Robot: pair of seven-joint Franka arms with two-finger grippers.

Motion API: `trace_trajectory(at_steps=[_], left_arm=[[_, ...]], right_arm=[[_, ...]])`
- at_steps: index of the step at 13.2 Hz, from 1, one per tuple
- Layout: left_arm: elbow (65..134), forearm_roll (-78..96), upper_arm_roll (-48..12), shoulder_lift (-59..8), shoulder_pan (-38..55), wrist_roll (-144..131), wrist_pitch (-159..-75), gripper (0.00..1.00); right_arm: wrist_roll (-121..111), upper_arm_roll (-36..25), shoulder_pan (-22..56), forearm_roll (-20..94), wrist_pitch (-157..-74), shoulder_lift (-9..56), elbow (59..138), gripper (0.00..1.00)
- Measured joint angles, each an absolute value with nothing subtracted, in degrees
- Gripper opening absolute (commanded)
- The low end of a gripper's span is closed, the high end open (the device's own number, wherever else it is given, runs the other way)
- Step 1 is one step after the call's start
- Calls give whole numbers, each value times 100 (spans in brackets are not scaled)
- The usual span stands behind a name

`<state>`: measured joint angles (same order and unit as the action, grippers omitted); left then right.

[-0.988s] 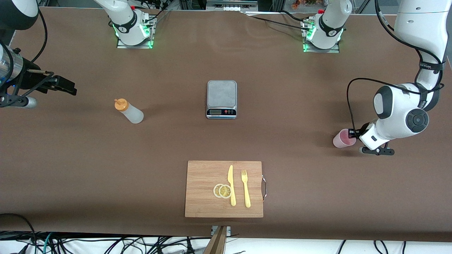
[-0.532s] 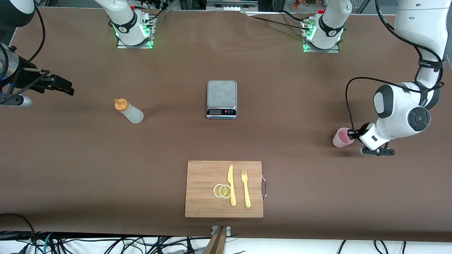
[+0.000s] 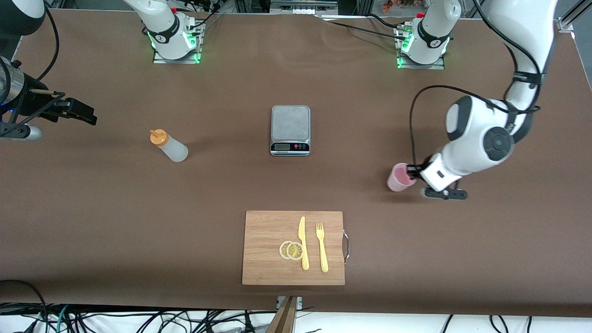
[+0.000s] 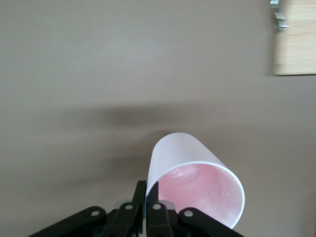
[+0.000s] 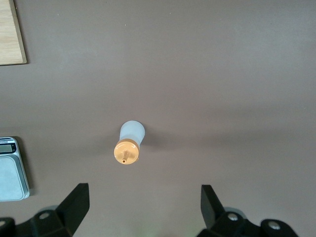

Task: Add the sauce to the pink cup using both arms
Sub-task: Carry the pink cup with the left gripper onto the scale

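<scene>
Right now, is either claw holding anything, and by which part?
The left claw pinches the pink cup by its rim wall. The right claw is open over the sauce bottle, holding nothing.

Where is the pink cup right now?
The pink cup is pinched at its rim by the left gripper, toward the left arm's end, between the scale and that arm.

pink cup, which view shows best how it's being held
Left wrist view: the left gripper pinches the cup by its rim, open mouth visible. Front view shows it small, the grip half hidden by the arm. Right wrist view lacks it.
</scene>
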<state>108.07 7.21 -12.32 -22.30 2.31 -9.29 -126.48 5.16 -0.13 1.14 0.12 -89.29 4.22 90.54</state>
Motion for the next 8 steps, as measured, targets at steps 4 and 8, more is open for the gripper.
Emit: trace_trajectory(at_steps=[4, 8], left_arm=[[10803, 721, -1874, -2219, 717, -2176, -12624, 0], [10804, 721, -2020, -2221, 1522, -3051, -12620, 0]], right_arm=[[518, -30, 106, 12, -8928, 422, 9054, 100], [522, -45, 102, 12, -8924, 422, 9054, 100]])
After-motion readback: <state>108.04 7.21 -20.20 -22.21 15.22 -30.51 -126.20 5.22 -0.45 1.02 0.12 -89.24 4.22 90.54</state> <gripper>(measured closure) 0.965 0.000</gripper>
